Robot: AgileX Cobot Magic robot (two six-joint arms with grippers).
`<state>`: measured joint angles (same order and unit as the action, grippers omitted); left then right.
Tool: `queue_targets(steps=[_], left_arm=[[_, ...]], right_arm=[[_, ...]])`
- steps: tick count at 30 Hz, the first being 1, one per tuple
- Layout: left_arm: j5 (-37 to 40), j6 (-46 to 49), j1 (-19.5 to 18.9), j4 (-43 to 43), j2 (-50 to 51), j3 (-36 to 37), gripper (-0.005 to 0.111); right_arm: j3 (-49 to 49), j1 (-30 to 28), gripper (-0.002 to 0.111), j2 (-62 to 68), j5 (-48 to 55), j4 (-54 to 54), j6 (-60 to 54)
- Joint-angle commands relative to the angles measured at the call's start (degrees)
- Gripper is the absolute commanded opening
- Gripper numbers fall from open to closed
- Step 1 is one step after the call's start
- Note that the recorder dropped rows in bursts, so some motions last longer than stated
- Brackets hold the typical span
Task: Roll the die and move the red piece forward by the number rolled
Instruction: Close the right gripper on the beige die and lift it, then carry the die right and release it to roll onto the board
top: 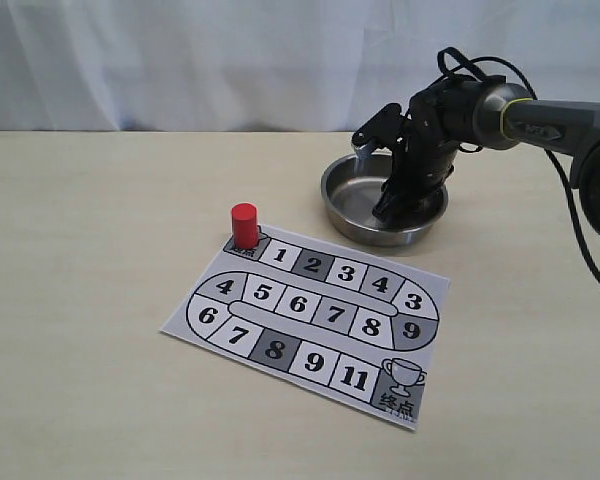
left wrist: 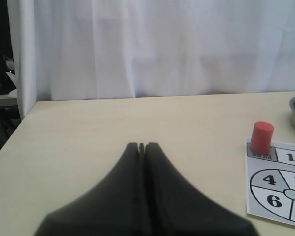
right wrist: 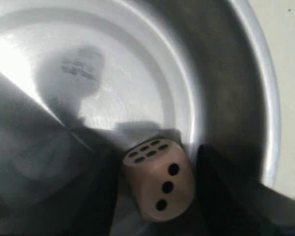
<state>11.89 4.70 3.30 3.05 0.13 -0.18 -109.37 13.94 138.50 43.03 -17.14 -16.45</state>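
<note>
The pale tan wooden die with black pips [right wrist: 160,184] lies in the round steel bowl [top: 332,195] between the right pincer [top: 393,208] fingers; whether they clamp it I cannot tell. The left pincer [left wrist: 141,146] is clenched, empty, over the pale counter [left wrist: 88,128]. The small red cylinder piece [top: 244,225] stands on the printed paper board [top: 310,320], on its grey corner square beside square 1.

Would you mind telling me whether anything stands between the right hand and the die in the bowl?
Nothing visible does: the right hand is down inside the metal bowl, and the die lies directly between its fingers.
</note>
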Motion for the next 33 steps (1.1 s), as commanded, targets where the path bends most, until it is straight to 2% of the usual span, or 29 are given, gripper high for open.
queue_targets(steps=[1,11,16,25,33], left_arm=[[-0.7,-0.2,0.1,0.1,-0.1,0.2,0.0],[-0.7,-0.2,0.1,0.1,-0.1,0.2,0.0],[-0.7,-0.2,0.1,0.1,-0.1,0.2,0.0],[-0.7,-0.2,0.1,0.1,-0.1,0.2,0.0],[-0.7,-0.2,0.1,0.1,-0.1,0.2,0.0]], right_arm=[[0.1,0.1,0.032,0.5,1.2,-0.1,0.2],[0.1,0.1,0.027,-0.4,0.9,-0.1,0.2],[0.1,0.1,0.004,-1.9,1.2,0.1,0.9],[0.1,0.1,0.004,-5.1,1.9,6.9,0.9],[0.1,0.1,0.004,-9.7,10.7,10.1,5.8]])
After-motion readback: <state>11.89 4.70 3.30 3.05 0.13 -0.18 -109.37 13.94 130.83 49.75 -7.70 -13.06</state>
